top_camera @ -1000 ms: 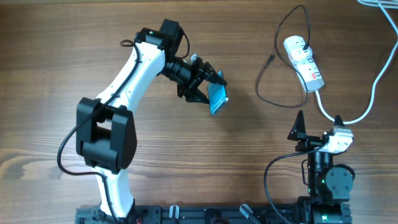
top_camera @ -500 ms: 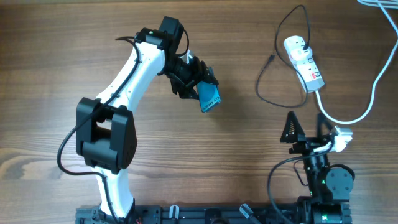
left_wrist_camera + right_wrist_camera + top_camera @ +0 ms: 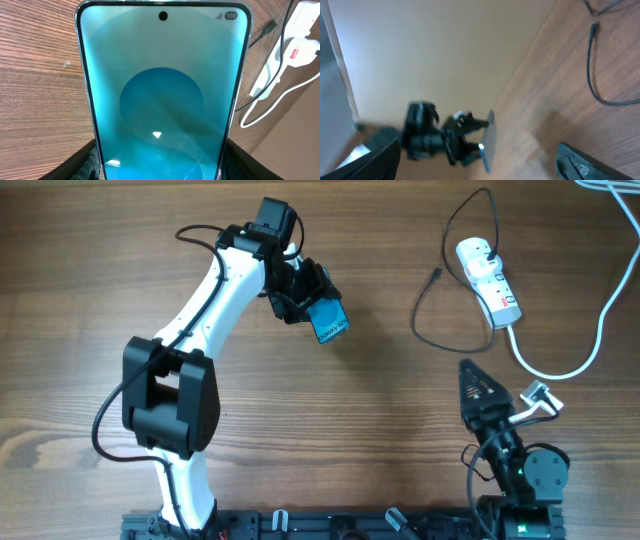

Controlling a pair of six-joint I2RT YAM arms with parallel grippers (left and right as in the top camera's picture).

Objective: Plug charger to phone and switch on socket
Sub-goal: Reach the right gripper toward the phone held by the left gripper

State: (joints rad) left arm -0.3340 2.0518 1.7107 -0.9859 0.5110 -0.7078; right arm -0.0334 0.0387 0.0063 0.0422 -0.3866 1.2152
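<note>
Early stage: left claw (image 3: 305,298) clamped on turquoise-screen rectangular smartphone (image 3: 328,321), right claw (image 3: 478,392) apart and empty, thin black charger cable (image 3: 415,318) unplugged, white power strip (image 3: 488,280) near far right corner of table (image 3: 400,450) probably unswitched.

Glossy glass phone (image 3: 162,95) screen, matt wood-grain table (image 3: 100,280), white plastic socket (image 3: 488,280).

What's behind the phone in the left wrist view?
Wooden table, with the socket and charger at right. The phone fills the middle of the frame, hiding whatever lies straight behind it.
</note>
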